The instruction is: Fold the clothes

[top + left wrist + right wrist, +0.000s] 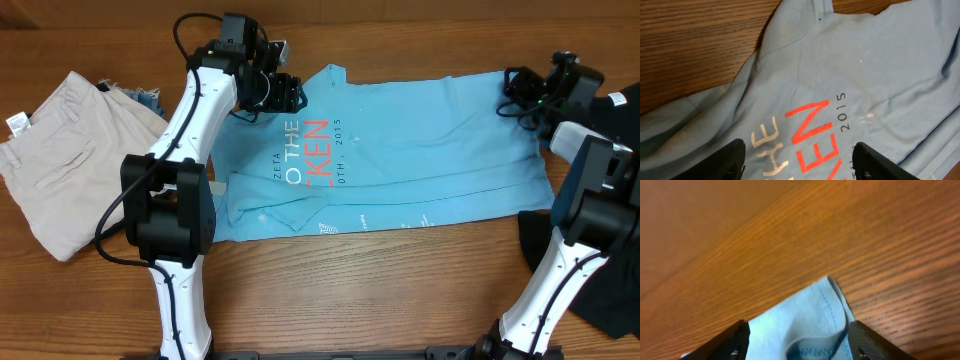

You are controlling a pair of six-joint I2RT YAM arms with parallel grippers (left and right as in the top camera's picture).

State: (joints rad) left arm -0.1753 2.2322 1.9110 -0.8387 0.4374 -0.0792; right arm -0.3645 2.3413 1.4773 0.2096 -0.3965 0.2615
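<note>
We see a light blue T-shirt (420,150) on the brown, wood-grained table (400,300). Its chest lettering (305,150) is white and red, with small dark numerals reading 2015, and its hem stitching is a deeper blue. At the table's right edge, a plain black T-shirt (628,115) bears a white neck label (617,98). Near the left edge we find beige trousers (60,170) with a white tag (17,123), and blue denim (143,97) beside them. The left arm (200,105) and right arm (555,275) are white with black joints.

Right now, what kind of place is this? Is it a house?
Probably a robot test bench, not a home: a left arm and right arm work at a wooden table, with a light blue T-shirt spread between them.
</note>
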